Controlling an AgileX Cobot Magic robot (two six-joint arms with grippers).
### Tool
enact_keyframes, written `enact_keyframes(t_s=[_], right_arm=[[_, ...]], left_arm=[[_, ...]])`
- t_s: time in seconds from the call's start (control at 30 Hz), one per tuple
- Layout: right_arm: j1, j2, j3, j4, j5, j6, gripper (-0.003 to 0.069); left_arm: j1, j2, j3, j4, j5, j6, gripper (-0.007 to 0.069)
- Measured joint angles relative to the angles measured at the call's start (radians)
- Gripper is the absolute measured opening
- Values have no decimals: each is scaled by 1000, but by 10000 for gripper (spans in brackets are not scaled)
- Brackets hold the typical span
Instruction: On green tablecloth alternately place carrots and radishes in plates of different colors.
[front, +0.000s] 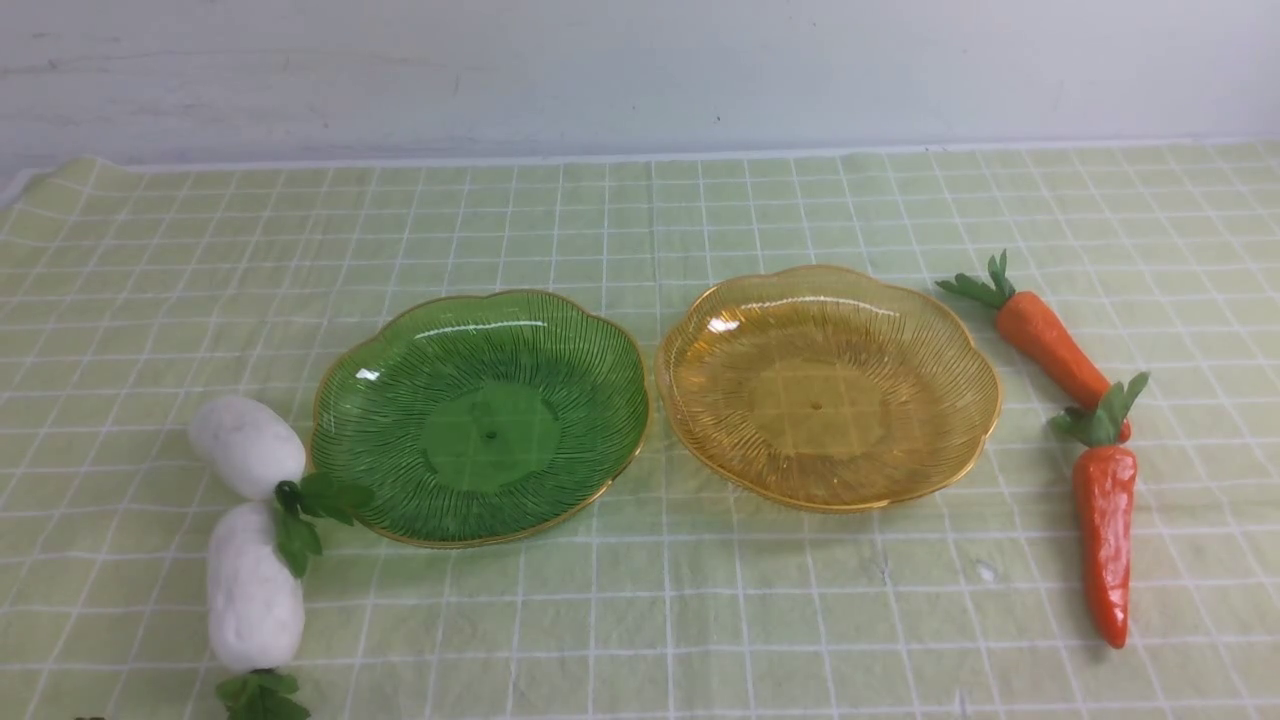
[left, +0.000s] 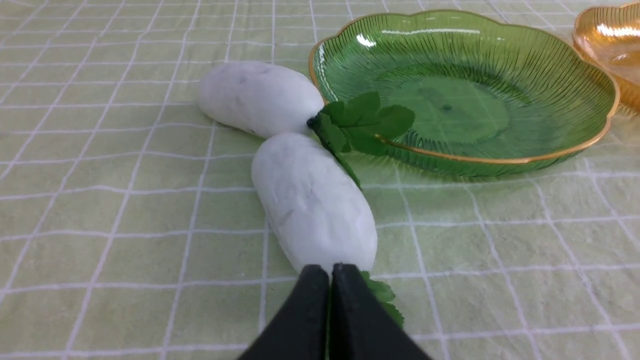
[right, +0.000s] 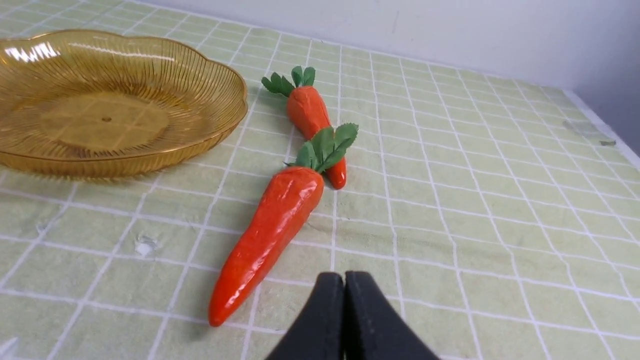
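On the green tablecloth (front: 640, 620) stand a green plate (front: 480, 415) and an amber plate (front: 828, 385) side by side, both empty. Two white radishes lie left of the green plate, the far radish (front: 246, 446) and the near radish (front: 254, 588), end to end. Two carrots lie right of the amber plate, the far carrot (front: 1045, 340) and the near carrot (front: 1105, 535). Neither arm shows in the front view. My left gripper (left: 330, 272) is shut and empty just in front of the near radish (left: 312, 202). My right gripper (right: 344, 280) is shut and empty beside the near carrot (right: 272, 227).
A pale wall runs along the back of the table. The cloth's far edge (front: 640, 158) lies just before it. In the right wrist view the cloth's right edge (right: 600, 125) shows near a grey wall.
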Motion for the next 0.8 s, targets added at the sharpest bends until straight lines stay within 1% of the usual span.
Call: enact_keyframes(t_s=[0.03, 0.07, 0.13, 0.17, 0.23, 0.27, 0.3, 0.37, 0.47, 0.53, 0.6, 0.7, 0.8], right_arm=[[0, 0, 2, 41, -6, 24, -15], [0, 0, 2, 41, -7, 28, -15], [0, 0, 2, 165, -9, 95, -15], [0, 0, 3, 258, -10, 133, -15], [0, 0, 6, 405, -14, 196, -15], [0, 0, 7, 491, -17, 214, -15], [0, 0, 8, 546, -16, 221, -15], [0, 0, 8, 612, -16, 229, -15], [0, 0, 9, 688, -17, 234, -15], [0, 0, 8, 709, -20, 234, -15], [0, 0, 8, 714, -25, 230, -15], [0, 0, 8, 732, -31, 217, -15], [0, 0, -17, 721, -21, 177, -15]], left_arm=[[0, 0, 0, -61, -7, -30, -8], [0, 0, 0, -73, -8, -44, -8], [0, 0, 0, -265, -12, -160, -8], [0, 0, 1, -361, -14, -203, -8], [0, 0, 2, -542, -35, -282, -8], [0, 0, 2, -626, -53, -296, -8], [0, 0, 2, -686, -67, -302, -8], [0, 0, 2, -761, -86, -307, -8], [0, 0, 2, -827, -121, -308, -8], [0, 0, 2, -851, -147, -308, -8], [0, 0, 2, -839, -165, -266, -8], [0, 0, 2, -802, -156, -163, -8], [0, 20, -51, -785, -66, -98, -8]])
